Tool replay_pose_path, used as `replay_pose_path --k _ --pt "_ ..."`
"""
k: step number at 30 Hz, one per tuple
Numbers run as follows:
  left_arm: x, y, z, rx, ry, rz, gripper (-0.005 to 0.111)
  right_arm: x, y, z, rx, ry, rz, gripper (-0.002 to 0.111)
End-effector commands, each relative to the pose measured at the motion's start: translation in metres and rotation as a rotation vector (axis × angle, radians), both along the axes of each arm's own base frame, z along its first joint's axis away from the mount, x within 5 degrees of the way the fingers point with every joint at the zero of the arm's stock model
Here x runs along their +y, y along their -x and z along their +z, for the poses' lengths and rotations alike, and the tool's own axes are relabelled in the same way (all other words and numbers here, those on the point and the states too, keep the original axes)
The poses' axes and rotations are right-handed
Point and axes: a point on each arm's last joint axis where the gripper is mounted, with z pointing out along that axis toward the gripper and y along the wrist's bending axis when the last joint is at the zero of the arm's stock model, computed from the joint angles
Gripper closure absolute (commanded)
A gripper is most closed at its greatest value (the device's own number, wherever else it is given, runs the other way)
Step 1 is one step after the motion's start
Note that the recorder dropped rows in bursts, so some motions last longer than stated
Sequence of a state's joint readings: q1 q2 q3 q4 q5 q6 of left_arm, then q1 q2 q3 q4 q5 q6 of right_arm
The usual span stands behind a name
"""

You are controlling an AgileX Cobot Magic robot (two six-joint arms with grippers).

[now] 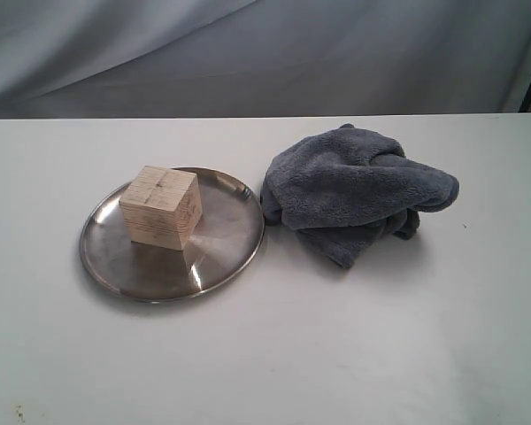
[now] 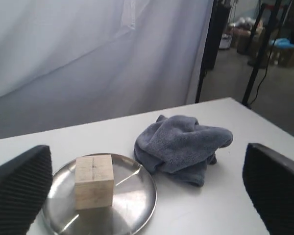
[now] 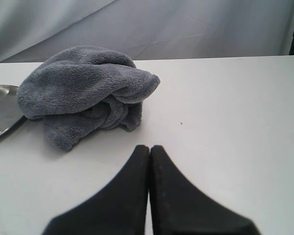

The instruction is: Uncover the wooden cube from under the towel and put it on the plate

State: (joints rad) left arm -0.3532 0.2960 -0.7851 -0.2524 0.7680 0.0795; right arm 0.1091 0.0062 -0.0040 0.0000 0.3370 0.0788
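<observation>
The wooden cube (image 1: 162, 206) stands upright on the steel plate (image 1: 221, 243), left of the table's middle. To the plate's right the blue-grey towel (image 1: 354, 190) lies bunched in a heap, touching the rim. No gripper shows in the exterior view. In the left wrist view my left gripper (image 2: 148, 149) is held back above the table, wide open and holding nothing, with the cube (image 2: 93, 181), plate (image 2: 132, 196) and towel (image 2: 183, 142) between its fingers (image 2: 19, 191). My right gripper (image 3: 149, 147) is shut on nothing, short of the towel (image 3: 83, 88).
A white table (image 1: 336, 354) carries everything, backed by a grey cloth curtain (image 1: 248, 53). The plate's rim (image 3: 2, 105) shows beside the towel in the right wrist view. Dark stands (image 2: 255, 54) and boxes lie beyond the table's far corner.
</observation>
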Motion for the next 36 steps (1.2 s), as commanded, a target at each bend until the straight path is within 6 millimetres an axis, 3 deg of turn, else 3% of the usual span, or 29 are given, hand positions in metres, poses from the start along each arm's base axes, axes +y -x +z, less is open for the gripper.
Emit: replay_pose_path --k 1,9,19,29,32,36 --pt "0.003 0.011 -0.013 -0.056 0.109 -0.003 0.003 0.0 0.0 -0.001 -0.004 -0.004 0.001 0.108" --pt "0.001 0.009 -0.046 -0.003 0.104 -0.012 0.003 0.0 0.0 -0.001 -0.004 -0.004 0.001 0.108" --pt "-0.001 -0.008 -0.094 0.071 -0.073 0.009 0.003 0.0 0.0 -0.001 -0.004 -0.004 0.001 0.108" --pt "-0.002 -0.01 -0.097 0.069 -0.067 0.011 0.003 0.0 0.0 -0.001 -0.004 -0.004 0.001 0.108" --pt "-0.001 -0.01 -0.097 0.067 -0.077 0.015 0.014 0.0 0.0 -0.001 -0.004 -0.004 0.001 0.108" --pt "-0.001 -0.01 -0.097 0.067 -0.087 0.018 0.058 0.0 0.0 -0.001 -0.004 -0.004 0.001 0.108"
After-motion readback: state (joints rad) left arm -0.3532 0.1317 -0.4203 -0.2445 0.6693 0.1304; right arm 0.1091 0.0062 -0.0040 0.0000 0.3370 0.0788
